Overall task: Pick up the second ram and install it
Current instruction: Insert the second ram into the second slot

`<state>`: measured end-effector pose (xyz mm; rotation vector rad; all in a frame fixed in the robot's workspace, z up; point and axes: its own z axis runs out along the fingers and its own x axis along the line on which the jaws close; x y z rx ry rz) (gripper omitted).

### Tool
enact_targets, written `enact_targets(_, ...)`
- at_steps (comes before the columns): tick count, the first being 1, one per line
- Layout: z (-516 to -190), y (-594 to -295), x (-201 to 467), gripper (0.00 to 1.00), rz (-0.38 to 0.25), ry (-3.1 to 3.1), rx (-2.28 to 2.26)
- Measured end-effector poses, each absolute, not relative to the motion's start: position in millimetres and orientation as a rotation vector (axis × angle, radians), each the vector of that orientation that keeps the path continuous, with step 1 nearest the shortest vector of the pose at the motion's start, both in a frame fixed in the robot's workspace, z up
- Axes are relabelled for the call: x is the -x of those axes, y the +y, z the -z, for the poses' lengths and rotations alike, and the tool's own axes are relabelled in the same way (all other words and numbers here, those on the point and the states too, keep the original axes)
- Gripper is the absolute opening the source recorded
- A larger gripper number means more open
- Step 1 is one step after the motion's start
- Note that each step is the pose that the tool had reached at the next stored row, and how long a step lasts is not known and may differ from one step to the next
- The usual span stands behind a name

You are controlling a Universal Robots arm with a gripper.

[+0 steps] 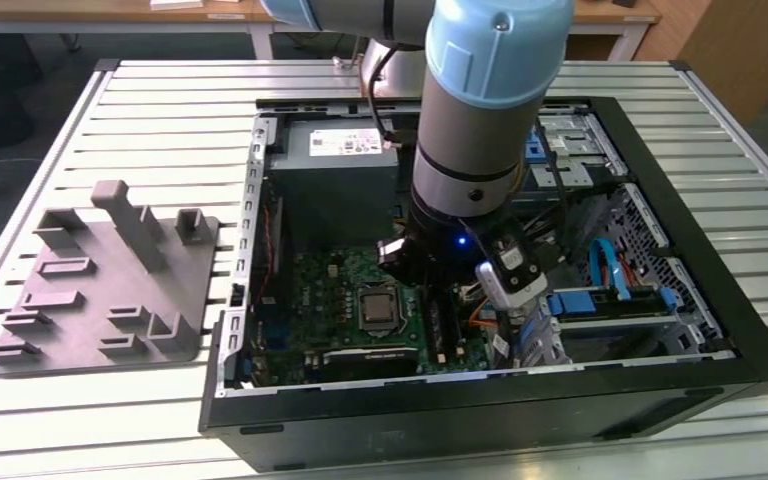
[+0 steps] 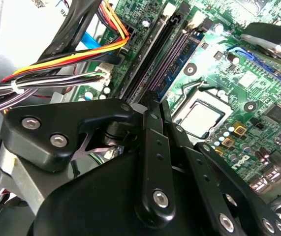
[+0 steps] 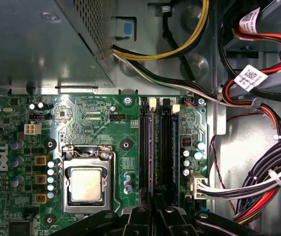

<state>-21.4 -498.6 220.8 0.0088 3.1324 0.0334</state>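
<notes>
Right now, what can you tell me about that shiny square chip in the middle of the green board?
The processor is a flat, square chip with a dull silver metal lid. It lies level on the green motherboard, with a metal frame clamped around its edges. Its top is bare, with no cooler or anything else resting on it.

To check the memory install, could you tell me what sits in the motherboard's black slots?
In the second wrist view, the second ram stands in one slot, beside an empty black slot. Its near end is covered by the gripper, so full seating cannot be seen.
</notes>
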Motion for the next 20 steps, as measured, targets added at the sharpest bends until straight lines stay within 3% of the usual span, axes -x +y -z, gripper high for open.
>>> enact_targets(20,-215.5,-497.9,20.6,0.14,-0.034,3.134,0.017)
